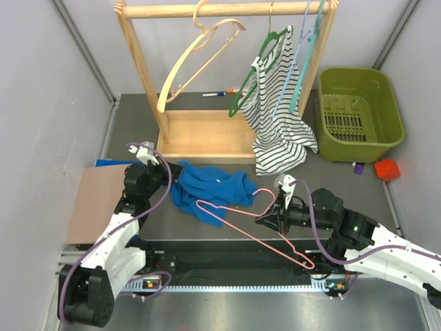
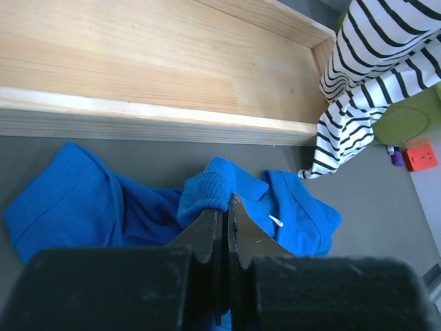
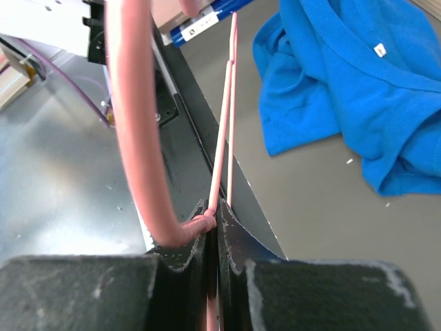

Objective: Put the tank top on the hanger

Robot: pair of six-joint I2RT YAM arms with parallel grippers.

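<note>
The left gripper (image 2: 224,201) is pinched shut on a raised fold of the soft royal-blue sleeveless tank top (image 2: 76,207), its two black fingers (image 2: 204,234) nearly meeting around the fabric. The tank top (image 1: 210,186) lies crumpled on the dark grey table (image 1: 344,186), just in front of the base of the light wooden garment rack (image 1: 207,134). The right gripper (image 3: 212,219) is clamped narrowly on the thin pink wire hanger (image 3: 131,103) at the twisted neck below its hook. The hanger (image 1: 255,237) lies slanted, its left corner over the tank top's near edge and its far end past the table's front edge. On the rack's rail hang a cream wooden hanger (image 1: 200,58) and a black-and-white striped top (image 1: 275,131) on a green hanger (image 1: 258,76). An olive-green plastic basket (image 1: 358,103) stands to the right of the rack.
</note>
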